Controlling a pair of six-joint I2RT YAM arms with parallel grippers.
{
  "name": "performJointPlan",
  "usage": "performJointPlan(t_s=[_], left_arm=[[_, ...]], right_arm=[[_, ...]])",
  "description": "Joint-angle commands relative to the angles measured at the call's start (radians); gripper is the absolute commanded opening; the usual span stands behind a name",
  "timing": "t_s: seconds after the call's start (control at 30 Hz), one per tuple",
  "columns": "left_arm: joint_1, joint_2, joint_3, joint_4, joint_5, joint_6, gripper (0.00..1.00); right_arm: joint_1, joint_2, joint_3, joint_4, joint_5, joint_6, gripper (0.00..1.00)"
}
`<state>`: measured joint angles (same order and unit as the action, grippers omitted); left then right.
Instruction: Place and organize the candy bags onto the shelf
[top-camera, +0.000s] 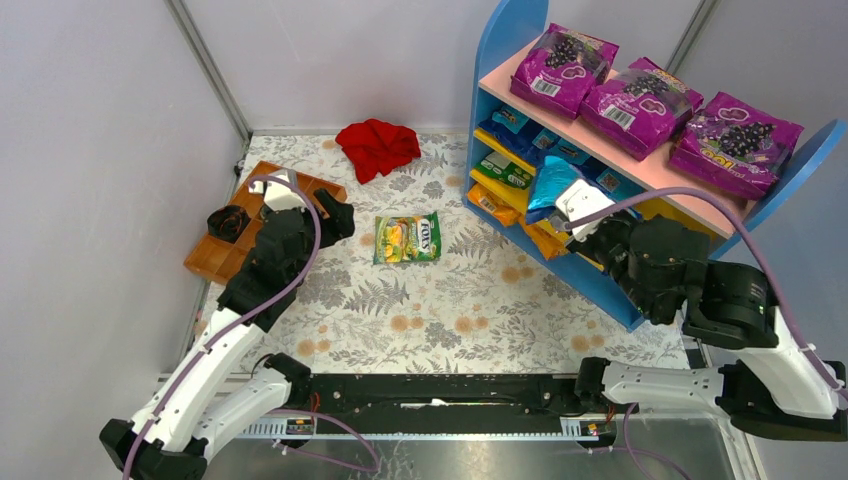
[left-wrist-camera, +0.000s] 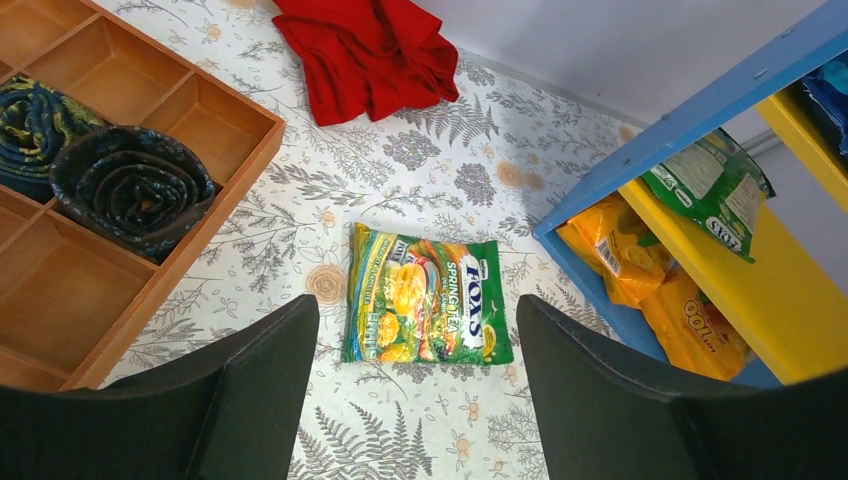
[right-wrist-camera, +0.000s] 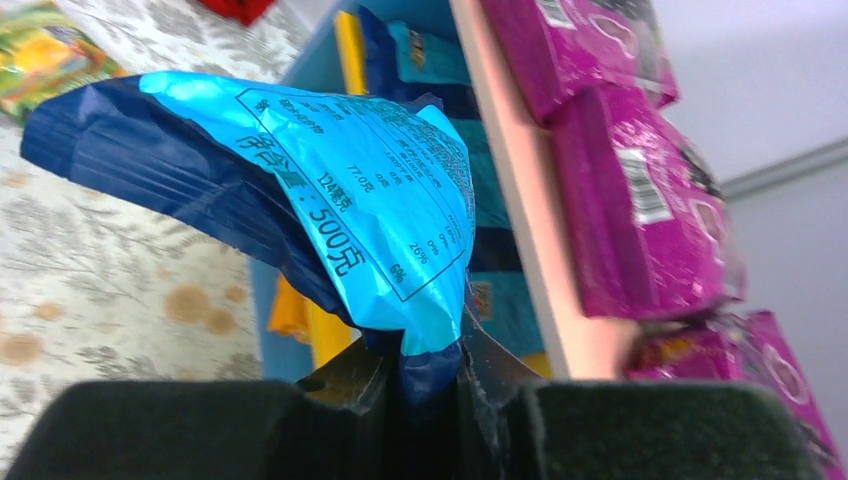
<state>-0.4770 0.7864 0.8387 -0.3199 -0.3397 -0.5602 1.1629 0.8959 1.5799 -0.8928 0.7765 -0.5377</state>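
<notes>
The shelf (top-camera: 503, 40) carried glossy orange bags (left-wrist-camera: 640, 270) under yellow boards (left-wrist-camera: 800, 300), magenta bags (top-camera: 640, 100) on top; the wooden tray (left-wrist-camera: 60, 290) held rolled dark cloths (left-wrist-camera: 135, 185). A green candy bag (top-camera: 407, 239) lay flat on the floral table (top-camera: 450, 310), the left gripper (left-wrist-camera: 415, 330) spread wide above it. The right gripper (right-wrist-camera: 425, 390) pinched a crinkled blue bag (right-wrist-camera: 340, 170) at the shelf front.

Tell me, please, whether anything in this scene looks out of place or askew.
One green candy bag lies alone on the table, apart from the shelf that holds many others. On the shelf, another green bag sits tilted on its yellow board. The red cloth lies crumpled at the table's far edge.
</notes>
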Motion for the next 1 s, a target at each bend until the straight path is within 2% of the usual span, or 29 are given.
performJointPlan(t_s=[0.0,0.33,0.77,0.97], left_arm=[[-0.004,-0.017,-0.002,0.059,-0.036,0.027,0.77],[-0.004,-0.003,-0.003,0.065,-0.019,0.020,0.77],[-0.005,0.002,-0.010,0.071,0.005,0.006,0.77],[-0.005,-0.003,-0.016,0.073,0.015,0.001,0.77]], right_arm=[[-0.004,-0.049,0.050,0.043,0.198,-0.160,0.00],[-0.004,-0.153,-0.135,0.095,0.304,-0.215,0.00],[-0.003,-0.214,-0.298,0.313,0.448,-0.386,0.00],[-0.004,-0.218,-0.349,0.401,0.466,-0.433,0.00]])
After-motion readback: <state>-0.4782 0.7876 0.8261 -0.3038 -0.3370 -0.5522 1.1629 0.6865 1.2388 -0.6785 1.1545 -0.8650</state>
